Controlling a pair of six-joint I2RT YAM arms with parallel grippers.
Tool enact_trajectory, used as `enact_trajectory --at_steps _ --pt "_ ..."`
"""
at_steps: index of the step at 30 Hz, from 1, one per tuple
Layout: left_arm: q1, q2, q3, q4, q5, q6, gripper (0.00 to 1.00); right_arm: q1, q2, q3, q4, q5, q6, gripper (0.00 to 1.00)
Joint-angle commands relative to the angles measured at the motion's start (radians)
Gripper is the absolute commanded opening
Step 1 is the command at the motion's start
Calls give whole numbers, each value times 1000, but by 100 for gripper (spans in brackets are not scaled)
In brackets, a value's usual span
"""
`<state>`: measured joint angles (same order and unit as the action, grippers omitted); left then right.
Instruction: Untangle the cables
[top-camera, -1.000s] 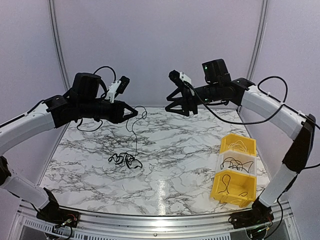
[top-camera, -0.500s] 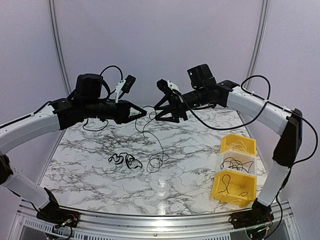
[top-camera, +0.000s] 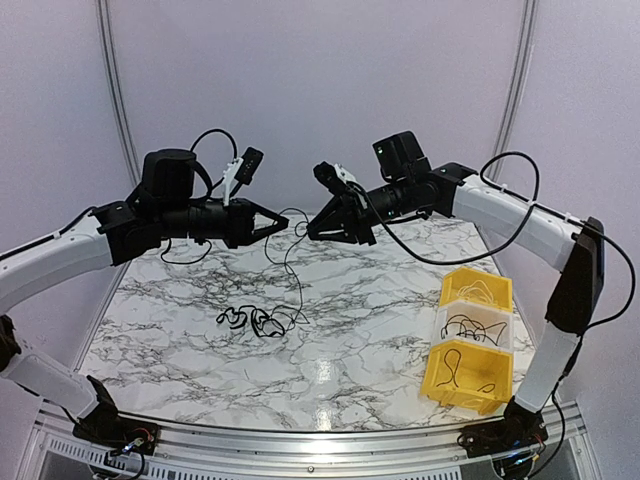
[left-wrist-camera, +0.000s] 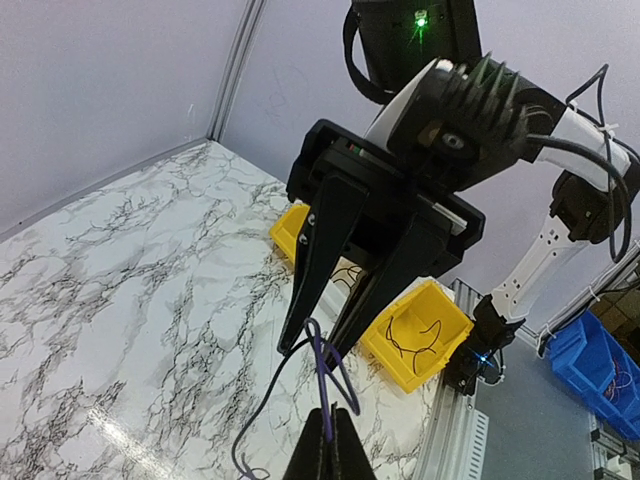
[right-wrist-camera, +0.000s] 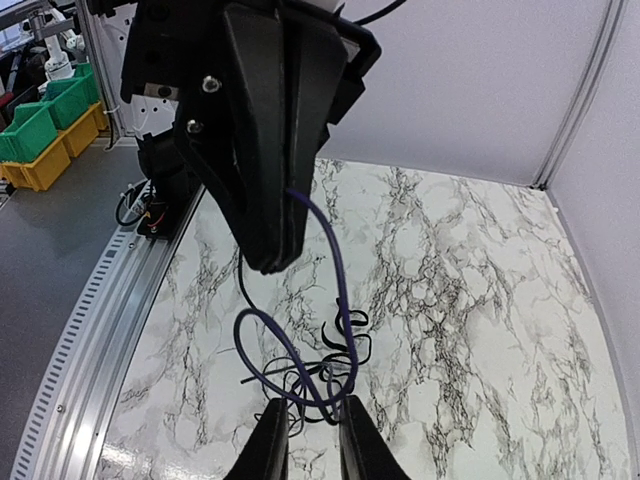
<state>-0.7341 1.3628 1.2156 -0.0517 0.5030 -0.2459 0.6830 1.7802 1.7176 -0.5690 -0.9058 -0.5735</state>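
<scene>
**One strand held up between the pincers, rest of tangle on bench**

Top view: both arms reach inward, high over the bench (top-camera: 390, 300). Their tips face each other, near but not touching.

Left pincer (top-camera: 268, 222) is pressed together on a thin dark strand (right-wrist-camera: 344, 290). The left wrist cam shows its fingers closed w/ the strand coming out of the tip in a small loop.

Right pincer (top-camera: 312, 232) is spread. The right wrist cam shows a clear gap betw. its two fingers, w/ a loop of the same strand hanging in that gap. Can't tell if the loop touches either finger. In the wrist views the strand looks purplish.

From the tips the strand curls, then drops roughly straight down to the cables (top-camera: 252, 321). These are a small dark wiry tangle lying on the bench, left of centre and below the pincers. The strand's lower end meets the tangle's right side. Whether it's knotted in there is too fine to tell.

Right side of bench: a row of 3 small bins (top-camera: 465, 397), yellow, white, yellow, touching one another, w/ thin wires inside. They sit well apart from the tangle.
</scene>
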Motion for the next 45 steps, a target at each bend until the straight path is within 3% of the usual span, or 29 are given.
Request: enact_trajectory --at_steps 1,9,16,23,32,34,37,42,45 --pt "-5 -51 -15 38 -32 17 0 9 -33 -37 -2 13 11 18" --pt "-5 -45 -23 42 -28 -3 0 9 -25 -22 25 -8 52 16" --pt "-5 -49 -31 73 -12 -13 0 10 3 0 54 75 93 43" --pt "-5 -47 -33 82 -11 -19 0 10 23 16 74 30 127 45" --pt "-5 -55 -46 84 -15 -23 0 9 38 21 106 -22 158 31" --pt "-5 -57 -49 84 -18 -23 0 9 38 20 116 -47 168 14" --pt "-5 -64 -60 84 -44 -19 0 9 25 13 114 -47 174 0" --pt "-4 -84 -67 18 -192 21 0 -3 -93 -78 84 43 101 0" --pt "-4 -102 -69 -52 -412 47 0 -42 -171 -134 57 126 63 0"
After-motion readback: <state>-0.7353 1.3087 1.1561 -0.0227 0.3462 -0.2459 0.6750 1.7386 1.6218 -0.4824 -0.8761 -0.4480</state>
